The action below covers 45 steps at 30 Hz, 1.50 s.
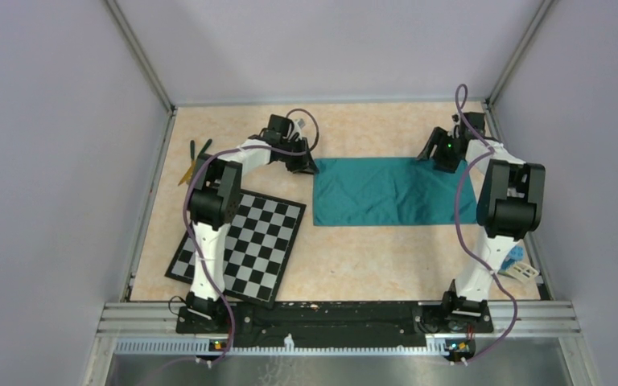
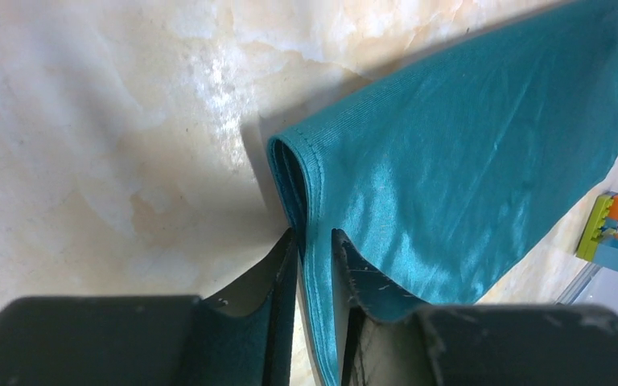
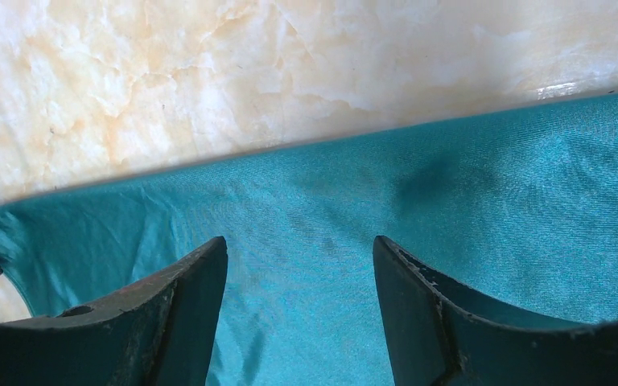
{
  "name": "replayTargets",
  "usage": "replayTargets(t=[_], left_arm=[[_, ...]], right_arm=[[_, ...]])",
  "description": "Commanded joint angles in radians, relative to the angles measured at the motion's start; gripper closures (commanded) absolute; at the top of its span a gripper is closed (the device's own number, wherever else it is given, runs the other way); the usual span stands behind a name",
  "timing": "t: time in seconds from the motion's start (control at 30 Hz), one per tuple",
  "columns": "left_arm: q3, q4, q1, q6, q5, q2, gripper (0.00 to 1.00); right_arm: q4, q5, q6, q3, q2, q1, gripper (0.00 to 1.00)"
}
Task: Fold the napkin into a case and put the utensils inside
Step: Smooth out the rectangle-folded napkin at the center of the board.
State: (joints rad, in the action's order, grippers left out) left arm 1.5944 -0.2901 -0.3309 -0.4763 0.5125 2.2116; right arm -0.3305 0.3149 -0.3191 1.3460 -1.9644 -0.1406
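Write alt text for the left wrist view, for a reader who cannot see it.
The left gripper is closing its two black fingers on the folded corner of a soft teal-green cloth napkin. The napkin spreads rightward over a pale marbled tabletop, with coloured plastic toy blocks at the right edge.

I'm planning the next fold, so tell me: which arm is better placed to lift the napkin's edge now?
Left. The left gripper is closing on a folded corner of the napkin, about to grip it. The right gripper hangs over the cloth with jaws wide, gripping nothing.
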Motion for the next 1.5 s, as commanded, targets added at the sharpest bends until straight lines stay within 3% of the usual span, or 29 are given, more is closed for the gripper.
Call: replayTargets(t=[0.0,0.1,0.27,0.73,1.17,1.23,1.47], left_arm=[[0.063,0.046,0.000,0.000,0.021,0.008,0.75],[0.078,0.047,0.000,-0.004,0.022,0.014,0.80],[0.095,0.049,0.000,-0.010,0.025,0.006,1.00],[0.139,0.061,0.001,-0.054,0.046,0.017,1.00],[0.074,0.073,0.003,-0.066,0.038,0.008,1.00],[0.039,0.085,0.003,-0.071,0.034,0.004,0.91],[0.075,-0.038,0.002,-0.025,-0.122,-0.024,0.82]], right_arm=[[0.016,-0.005,-0.010,-0.008,0.075,0.000,0.34],[0.016,-0.004,-0.009,-0.009,0.083,0.001,0.34],[0.013,-0.006,-0.009,-0.008,0.083,0.001,0.34],[0.010,-0.010,-0.011,-0.007,0.080,0.002,0.34],[0.009,-0.015,-0.011,-0.004,0.070,0.001,0.34],[0.006,-0.020,-0.012,-0.001,0.070,0.001,0.34],[-0.056,-0.117,-0.031,0.039,0.048,-0.019,0.34]])
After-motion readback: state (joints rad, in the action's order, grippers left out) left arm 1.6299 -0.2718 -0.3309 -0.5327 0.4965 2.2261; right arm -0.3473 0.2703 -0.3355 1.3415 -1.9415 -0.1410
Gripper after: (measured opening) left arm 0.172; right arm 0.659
